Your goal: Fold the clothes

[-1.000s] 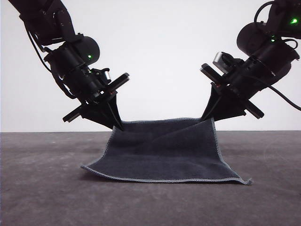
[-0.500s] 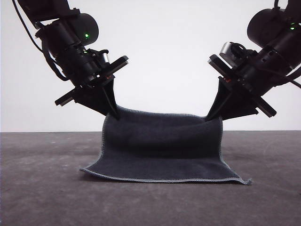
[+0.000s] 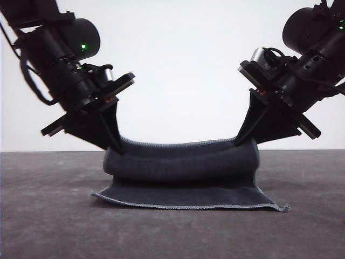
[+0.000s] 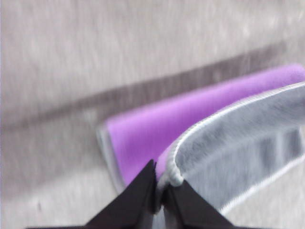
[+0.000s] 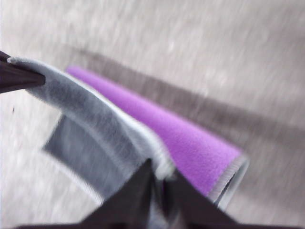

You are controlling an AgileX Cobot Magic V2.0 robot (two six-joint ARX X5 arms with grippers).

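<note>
Right now my left pincer [image 3: 114, 147] and right pincer [image 3: 243, 141] each pinch a far corner of the cloth [image 3: 183, 181], carried level toward its near hem on the table [image 3: 48, 226].

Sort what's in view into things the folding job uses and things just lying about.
Job:
small square soft cloth, charcoal grey one face, purple the other
left gripper, fingers pinching a far corner
right gripper, fingers pinching the other

Lying about:
nothing; just the dark grey tabletop
</note>
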